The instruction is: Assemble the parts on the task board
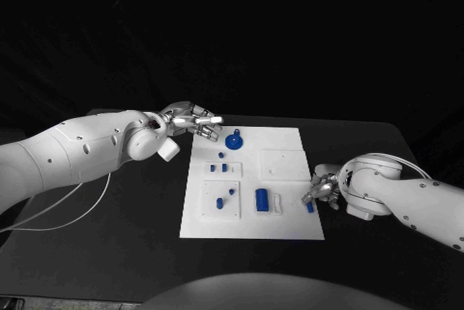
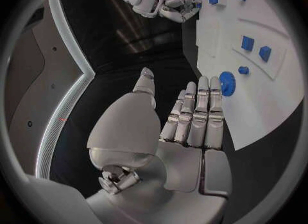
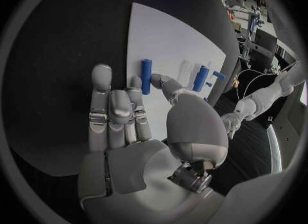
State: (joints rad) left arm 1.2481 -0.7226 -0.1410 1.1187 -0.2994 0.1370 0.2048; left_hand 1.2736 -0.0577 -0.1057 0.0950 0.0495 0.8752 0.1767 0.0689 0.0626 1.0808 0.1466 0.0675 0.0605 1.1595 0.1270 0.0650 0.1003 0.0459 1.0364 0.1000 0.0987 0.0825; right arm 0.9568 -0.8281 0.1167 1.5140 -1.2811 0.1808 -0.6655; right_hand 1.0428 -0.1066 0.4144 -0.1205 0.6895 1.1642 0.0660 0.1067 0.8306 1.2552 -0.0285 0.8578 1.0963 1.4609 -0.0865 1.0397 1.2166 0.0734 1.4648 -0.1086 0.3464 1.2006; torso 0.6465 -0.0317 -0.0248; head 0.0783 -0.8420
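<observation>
— How far along?

— Early, I judge. My right hand (image 1: 322, 189) holds a rod (image 3: 146, 76) at the board (image 1: 290, 139)'s right edge, fingers closed on it. My left hand (image 1: 194, 121) hovers unclenched, holding nothing, at the far left corner by the gear (image 1: 233, 142). Several parts look unplaced.

— The setting?

— A black table (image 1: 116, 243), dark room.

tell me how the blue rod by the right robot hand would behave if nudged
The blue rod looks like a smooth cylinder held in the right robot hand above the task board, so it would probably roll only if set down on its side. It seems rigid, likely light plastic. The right robot hand may find it slippery to pinch.
</observation>
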